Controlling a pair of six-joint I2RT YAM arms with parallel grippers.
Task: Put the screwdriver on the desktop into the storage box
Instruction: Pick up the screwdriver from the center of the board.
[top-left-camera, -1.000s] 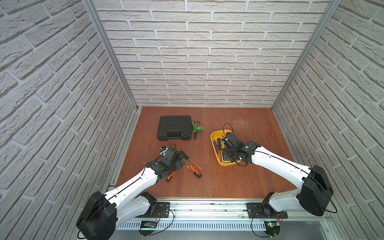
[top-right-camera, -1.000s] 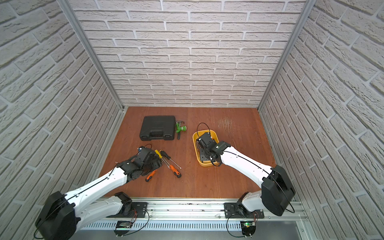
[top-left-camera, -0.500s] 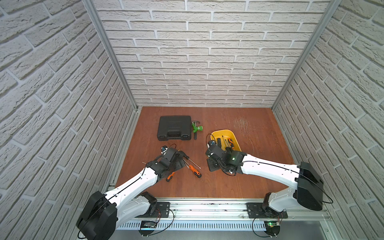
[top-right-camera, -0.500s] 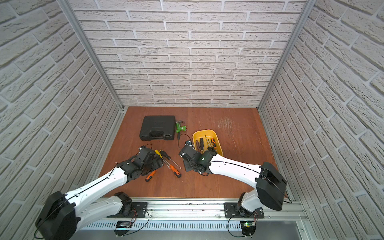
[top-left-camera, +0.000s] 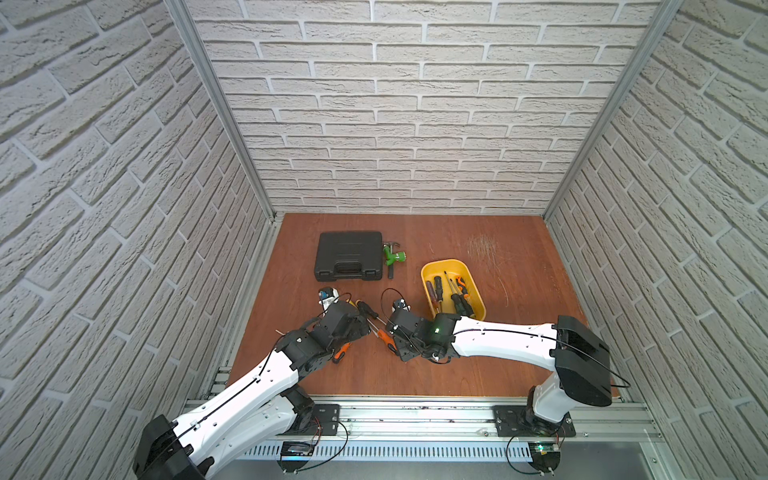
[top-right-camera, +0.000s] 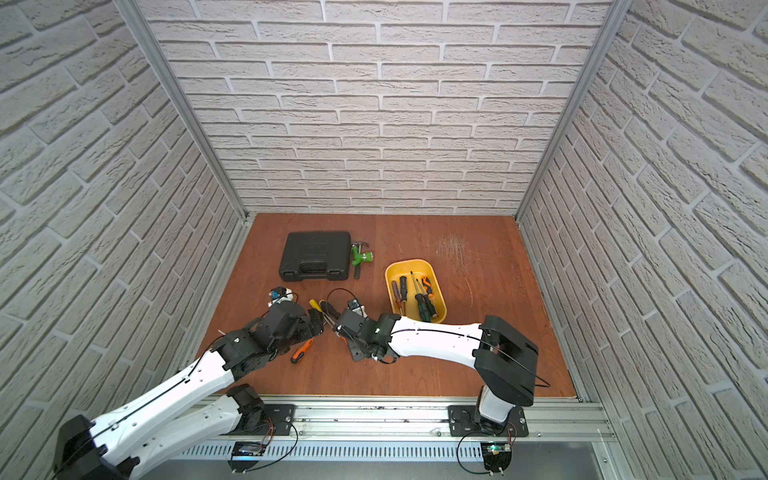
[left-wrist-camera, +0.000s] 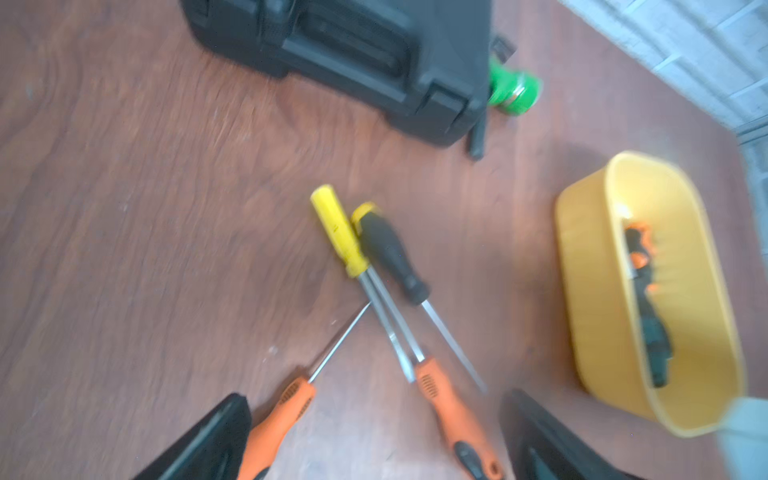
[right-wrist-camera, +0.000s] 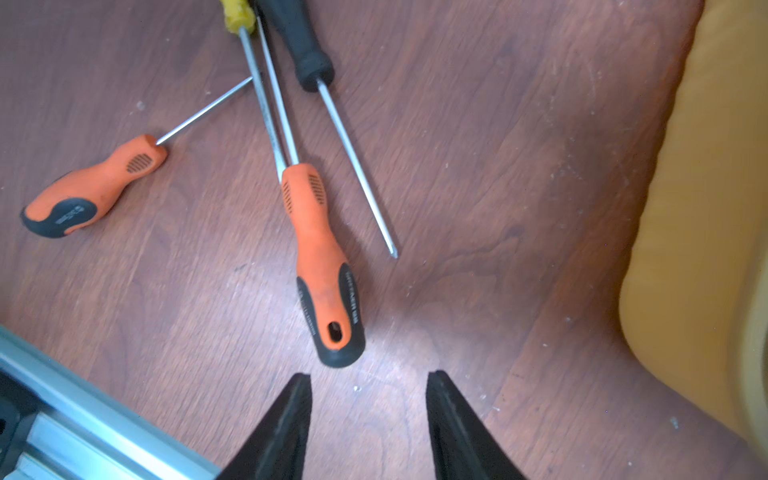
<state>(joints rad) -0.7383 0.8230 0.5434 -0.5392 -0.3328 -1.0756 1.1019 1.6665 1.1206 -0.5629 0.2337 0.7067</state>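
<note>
Swinging over from the shallow bright-yellow plastic storage box (top-left-camera: 444, 263), the right arm is now reaching toward the loose tools. The left arm is rising, with its fingers spread wider than before.

The right gripper (right-wrist-camera: 369, 375) is hanging over the flat reddish-brown wood-grain desktop (top-left-camera: 519, 353). Its two black fingers (right-wrist-camera: 286, 424) are standing apart with only bare wood between them. The long orange and black screwdriver (right-wrist-camera: 324, 257) is lying just in front of the fingertips. The fat end of its handle is pointing at them, close to one fingertip and not between the two.

The left gripper (left-wrist-camera: 374, 397) is gaping wide and holding nothing. In its wrist view that same handle is showing between its fingers. A smaller orange and black screwdriver (left-wrist-camera: 278, 415) is lying right beside one finger, and I cannot tell if they are touching.

A yellow-handled screwdriver (left-wrist-camera: 338, 230) and a black-handled screwdriver (left-wrist-camera: 388, 253) with a yellow cap are lying side by side. All four are lying in the left half of the desktop, toward the front edge. The storage box is sitting near the middle, a bit to the right, with more screwdrivers (top-left-camera: 434, 289) resting inside. A black hard-shell plastic tool case (top-left-camera: 348, 255) is sitting toward the back left corner.

Small writing is running along the black parts of the orange handles, but it is too tiny to read.
</note>
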